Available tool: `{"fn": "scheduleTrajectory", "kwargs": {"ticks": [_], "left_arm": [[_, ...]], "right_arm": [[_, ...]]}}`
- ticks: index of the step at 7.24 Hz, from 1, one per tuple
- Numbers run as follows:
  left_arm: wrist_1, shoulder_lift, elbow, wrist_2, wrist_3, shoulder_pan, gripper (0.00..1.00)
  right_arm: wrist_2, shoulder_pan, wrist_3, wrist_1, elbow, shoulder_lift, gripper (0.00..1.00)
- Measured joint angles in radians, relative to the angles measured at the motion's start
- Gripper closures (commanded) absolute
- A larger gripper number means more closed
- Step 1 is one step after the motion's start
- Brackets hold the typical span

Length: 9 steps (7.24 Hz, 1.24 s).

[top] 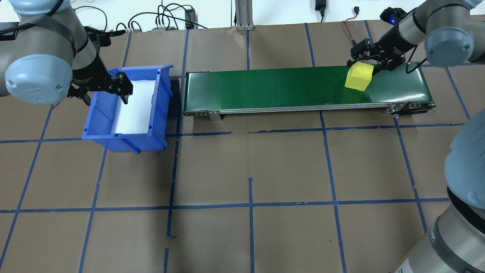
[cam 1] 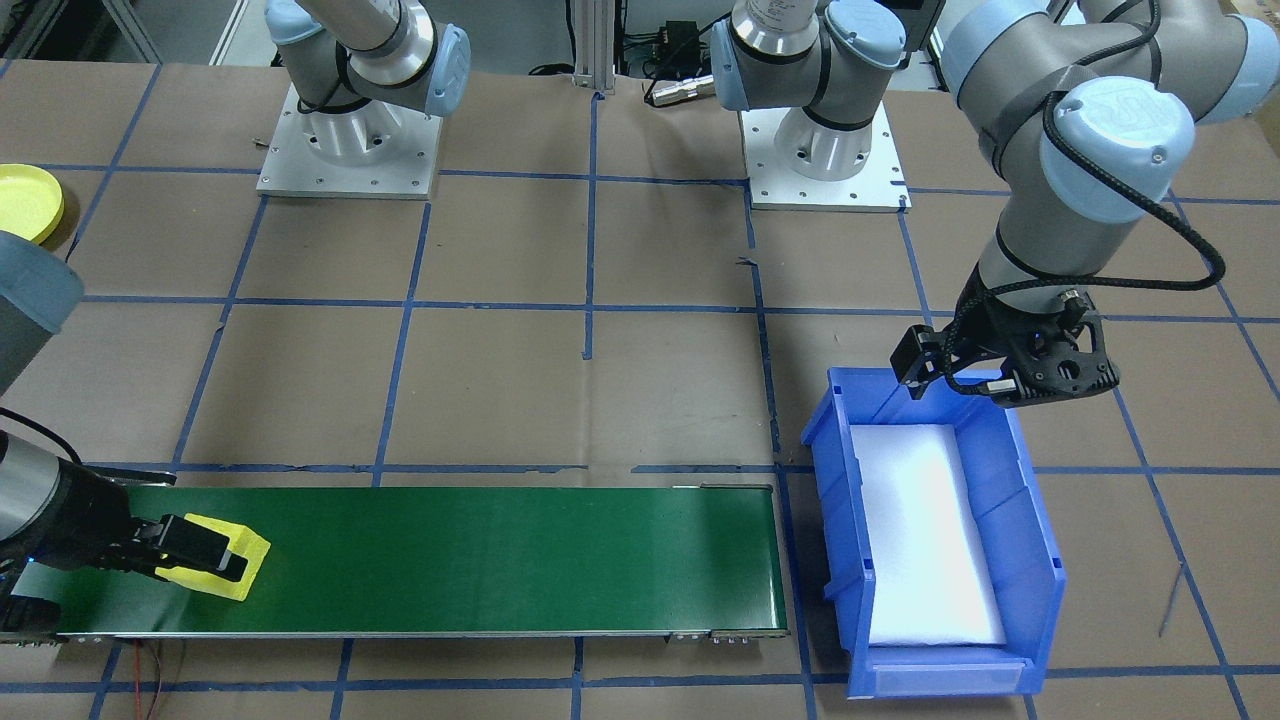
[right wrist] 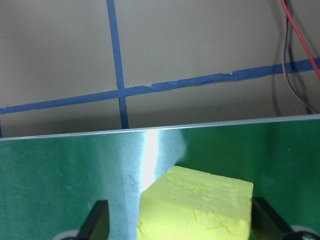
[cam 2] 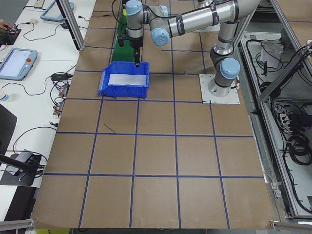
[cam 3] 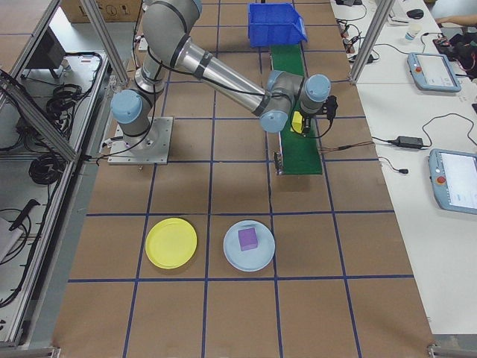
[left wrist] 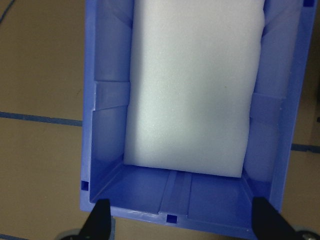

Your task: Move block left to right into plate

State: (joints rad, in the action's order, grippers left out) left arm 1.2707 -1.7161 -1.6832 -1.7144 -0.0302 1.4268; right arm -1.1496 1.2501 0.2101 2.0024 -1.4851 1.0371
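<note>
A yellow foam block (top: 358, 76) rests on the green conveyor belt (top: 265, 87) at its end on my right side. My right gripper (top: 366, 65) is open with a finger on each side of the block (right wrist: 200, 205); a small gap shows beside one finger (right wrist: 98, 222). My left gripper (top: 106, 94) hangs open over the near end of the blue bin (top: 159, 106), holding nothing. The round yellow plate (cam 3: 171, 242) lies bare on the table far off on my right side, also at the edge of the front-facing view as the plate (cam 1: 25, 200).
White foam padding (left wrist: 195, 85) lines the blue bin, which stands at the belt's other end. A pale blue plate (cam 3: 231, 257) with a purple cube (cam 3: 248, 239) sits beside the yellow plate. Blue tape lines cross the brown table.
</note>
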Motion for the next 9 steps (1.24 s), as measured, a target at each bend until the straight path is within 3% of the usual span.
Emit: {"fn": "scheduleTrajectory", "kwargs": {"ticks": [1,3,4,5,6,9], "left_arm": [[-0.002,0.003,0.012,0.012,0.01,0.001,0.0],[-0.004,0.043,0.034,0.092,0.012,0.021,0.0],[0.0,0.085,0.041,0.125,0.011,0.029,0.0],[0.021,0.131,0.044,0.149,0.011,0.039,0.0],[0.068,0.166,0.044,0.162,0.01,0.049,0.0],[0.186,0.186,0.05,0.185,0.01,0.063,0.0]], "right_arm": [[-0.001,0.0,-0.001,0.001,0.001,-0.005,0.02],[-0.045,0.0,0.009,-0.003,-0.035,0.006,0.02],[-0.097,0.0,0.021,-0.004,-0.059,0.022,0.14],[-0.133,0.0,0.031,-0.004,-0.067,0.03,0.46],[-0.149,0.0,0.035,-0.003,-0.067,0.029,0.58],[-0.196,-0.003,0.037,-0.001,-0.042,0.033,0.59]]}}
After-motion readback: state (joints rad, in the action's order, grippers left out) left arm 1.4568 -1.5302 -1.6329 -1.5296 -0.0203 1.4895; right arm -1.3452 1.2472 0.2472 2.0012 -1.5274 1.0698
